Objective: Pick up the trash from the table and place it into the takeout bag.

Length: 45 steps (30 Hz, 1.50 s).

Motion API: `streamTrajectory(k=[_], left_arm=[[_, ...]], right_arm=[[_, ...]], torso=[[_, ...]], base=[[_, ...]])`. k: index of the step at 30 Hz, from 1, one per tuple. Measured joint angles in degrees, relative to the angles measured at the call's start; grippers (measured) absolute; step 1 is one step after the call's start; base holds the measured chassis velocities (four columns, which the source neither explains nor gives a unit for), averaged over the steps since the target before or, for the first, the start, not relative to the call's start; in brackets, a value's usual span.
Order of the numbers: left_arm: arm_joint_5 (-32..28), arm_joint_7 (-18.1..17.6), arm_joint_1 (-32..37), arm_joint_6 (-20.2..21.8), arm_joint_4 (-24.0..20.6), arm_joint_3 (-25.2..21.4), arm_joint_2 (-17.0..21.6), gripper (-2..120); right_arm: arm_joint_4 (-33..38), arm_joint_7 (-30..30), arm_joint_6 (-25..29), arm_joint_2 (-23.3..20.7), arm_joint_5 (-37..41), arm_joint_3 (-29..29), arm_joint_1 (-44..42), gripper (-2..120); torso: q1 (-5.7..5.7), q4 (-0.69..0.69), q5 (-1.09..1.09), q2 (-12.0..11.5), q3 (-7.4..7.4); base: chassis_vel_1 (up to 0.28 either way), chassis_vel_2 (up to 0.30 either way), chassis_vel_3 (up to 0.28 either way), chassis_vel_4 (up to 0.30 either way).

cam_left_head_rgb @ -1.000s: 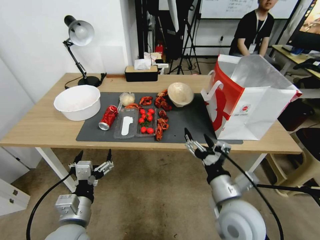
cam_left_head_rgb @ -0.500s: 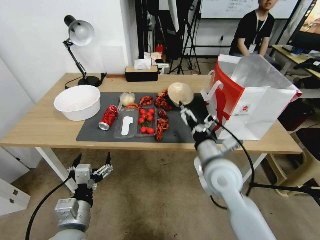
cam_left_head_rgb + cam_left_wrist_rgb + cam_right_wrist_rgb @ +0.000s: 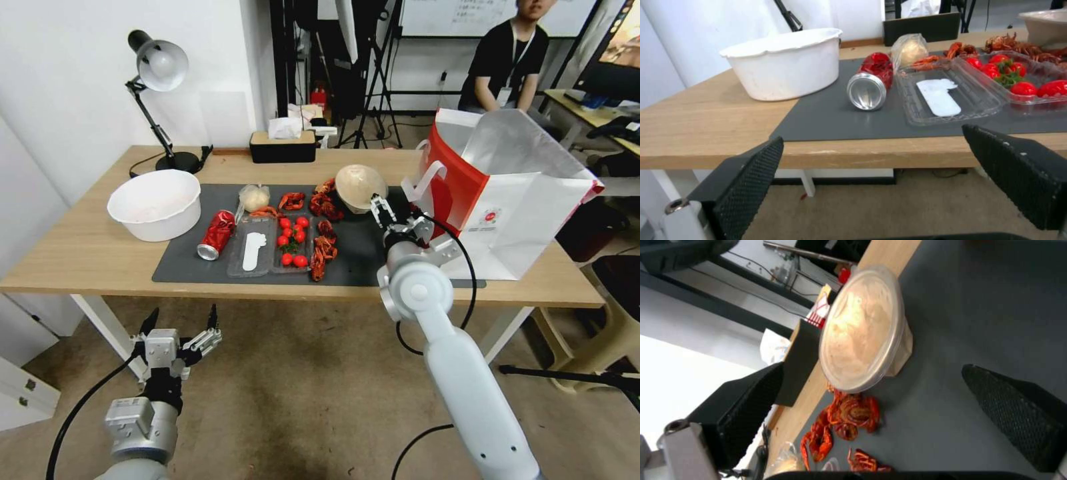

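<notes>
Reaching over the counter (image 3: 80, 260) with fingers spread, the right gripper (image 3: 390, 215) hangs just beside the tilted beige bowl (image 3: 361, 187) on the grey mat, so it must next straddle the rim and pinch before lifting toward the bag (image 3: 513, 200).

Matt grey mat (image 3: 373, 247) on light wood table (image 3: 87, 253); shiny metal can (image 3: 869, 88).

Desk (image 3: 80, 257): light wood top, dark grey mat (image 3: 373, 257). Takeout bag (image 3: 513, 220): white, red side panels, silver lining, small red round logo. Bowl (image 3: 360, 187): beige. Soda can (image 3: 217, 233): red, silver end. Large plastic bowl (image 3: 155, 203): white. Cherry tomatoes (image 3: 293, 240): red. Fingers (image 3: 746, 181): black, cross-hatched texture.
</notes>
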Motion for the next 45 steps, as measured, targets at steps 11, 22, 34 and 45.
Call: streamTrajectory(k=[11,22,34,45], left_arm=[[0.01,-0.02,0.37,0.04,-0.25,-0.21,-0.02,100],[0.06,-0.04,0.35,0.25,-0.28,-0.16,0.18,100],[0.18,-0.04,0.35,0.42,-0.54,-0.13,0.21,100],[0.49,-0.04,1.28,0.47,-1.28,-0.04,0.03,100]], right_arm=[[-2.91,5.99,-3.65,0.87,0.75,-0.39,4.18,100],[-5.81,9.27,-6.5,1.37,2.32,-0.98,7.33,100],[-7.26,9.81,-7.11,1.18,3.67,-0.82,9.19,100],[-10.4,10.15,-7.47,1.97,4.63,-0.95,12.23,100]], torso=[[0.0,0.0,0.0,0.0,0.0],[0.0,0.0,0.0,0.01,0.0],[-0.01,-0.01,0.0,0.01,0.0],[-0.01,0.0,0.0,0.01,0.0]], base=[[0.0,0.0,0.0,0.0],[0.0,0.0,0.0,0.0],[0.0,0.0,0.0,0.0],[0.0,0.0,0.0,0.0]])
